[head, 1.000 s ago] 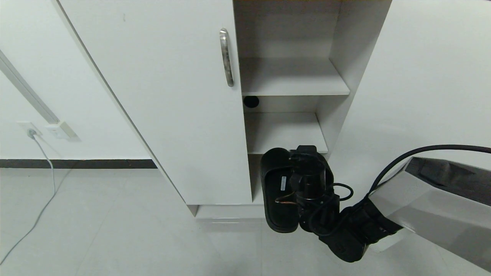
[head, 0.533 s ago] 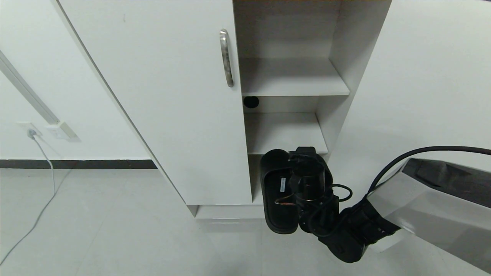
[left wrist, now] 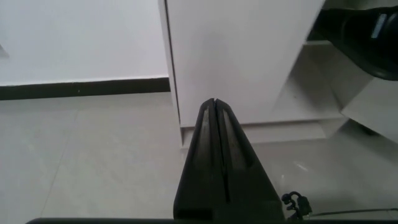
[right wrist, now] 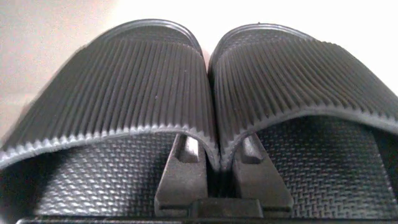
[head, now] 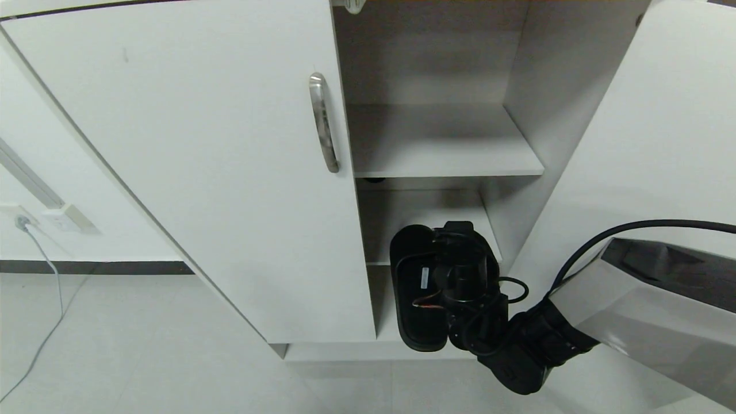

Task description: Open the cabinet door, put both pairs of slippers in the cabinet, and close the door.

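**Right end effector pinches the black slippers at the open cabinet**

The white cabinet (head: 552,103) stands in front of the robot, on a light floor (head: 144,356). Its left door (head: 201,172) is closed. Its right door (head: 661,144) is swung wide open, so the right half of the inside can be seen. Inside there are an upper shelf (head: 443,144), a lower shelf (head: 425,221) and, under them, the bottom board (left wrist: 305,99), all white.

The pair of black slippers (head: 415,287) is held at the open side, at about the height of the lower shelf. The toes point into the cabinet and the heels are over the front edge of the base. The two slippers lie side by side with the soles down. The left wrist view shows them well above the bottom board.

The right end effector (right wrist: 217,165) is closed on the slippers. Its fingers (right wrist: 185,163) go one under each ribbed strap and squeeze the two inner strap edges together.

The left end effector (left wrist: 214,109) hangs low over the floor, near the cabinet base and before the closed left door. Its fingers are pressed together with nothing between them.

A metal handle (head: 324,122) stands upright near the right edge of the left door. A wall socket (head: 20,221) sits low on the wall at the far left.
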